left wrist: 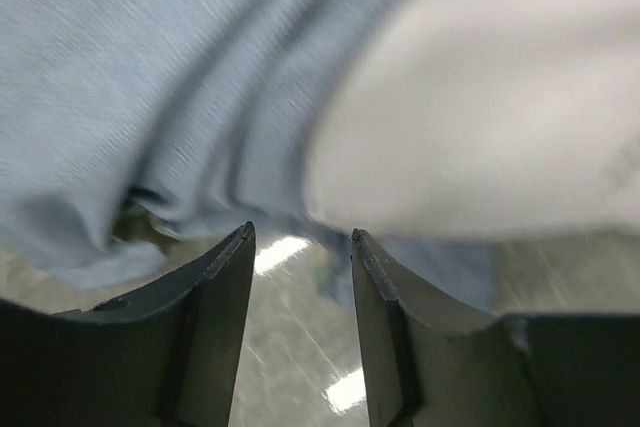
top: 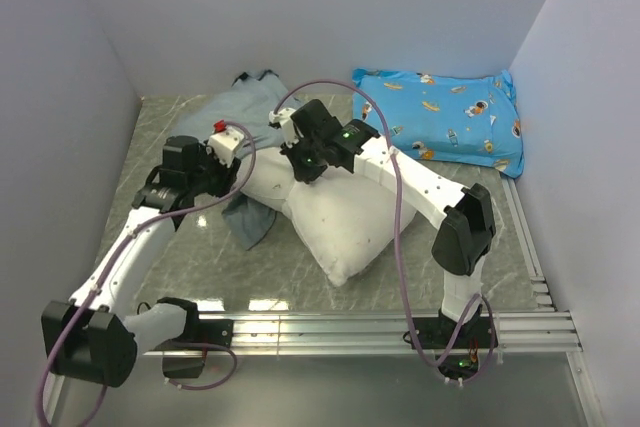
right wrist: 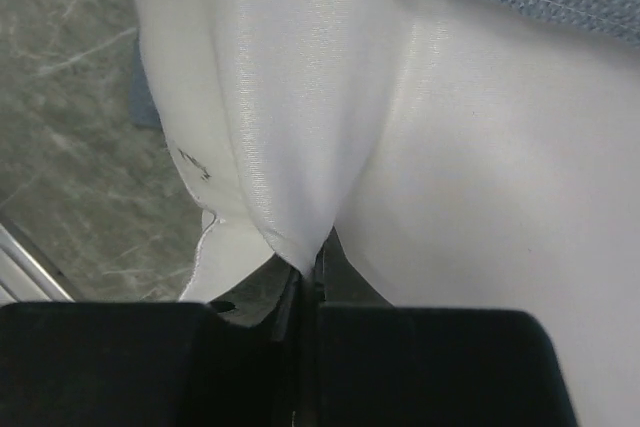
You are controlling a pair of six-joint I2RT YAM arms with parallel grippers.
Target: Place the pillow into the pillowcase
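two arms meet mid-table. right gripper is pinched tight on a fold of the pillow, which lies centre, its far-left end overlapped by the pillowcase. left gripper is spread, nothing between its fingers, just off the pillowcase edge. blue cushion sits far right, apart.
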